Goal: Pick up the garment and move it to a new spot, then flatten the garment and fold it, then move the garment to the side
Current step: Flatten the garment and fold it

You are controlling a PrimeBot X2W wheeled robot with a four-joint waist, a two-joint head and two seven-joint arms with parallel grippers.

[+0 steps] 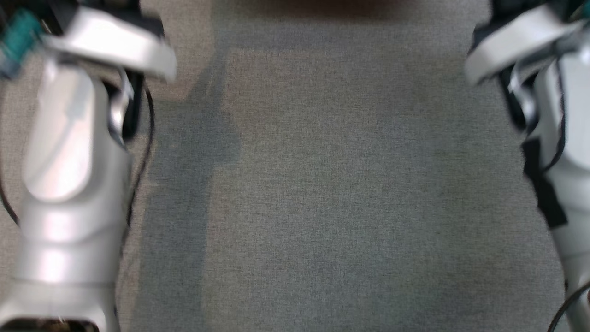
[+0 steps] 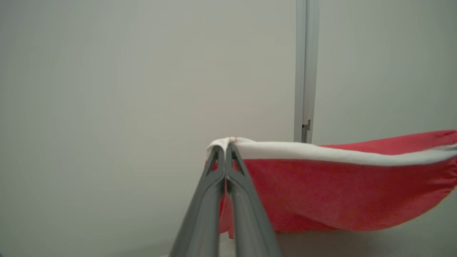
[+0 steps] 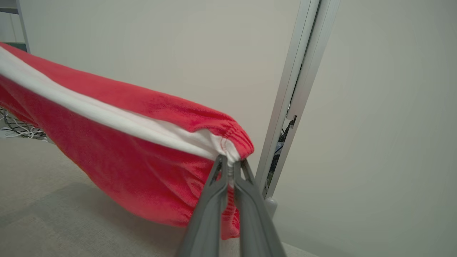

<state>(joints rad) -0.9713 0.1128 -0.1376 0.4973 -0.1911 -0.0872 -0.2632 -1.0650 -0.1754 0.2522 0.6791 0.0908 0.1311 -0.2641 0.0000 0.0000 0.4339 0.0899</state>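
Holding garment (image 2: 321, 192) aloft, arms (image 1: 69, 184) outstretched, jaws clamped

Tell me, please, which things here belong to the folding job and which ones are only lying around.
Job: red garment with a white stripe, held between left gripper and right gripper, both shut on it.
Lying about: metal post, loose cables, grey surface.

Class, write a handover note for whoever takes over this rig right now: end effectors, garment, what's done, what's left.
Left end effector: shut on one end of the red garment, at its white stripe.
Right end effector: shut on the other end, by the gathered hem.
Garment: strung between them, held above the grey carpet.
Done: pick-up.
Left: lay it at a new spot, flatten, fold, move aside.
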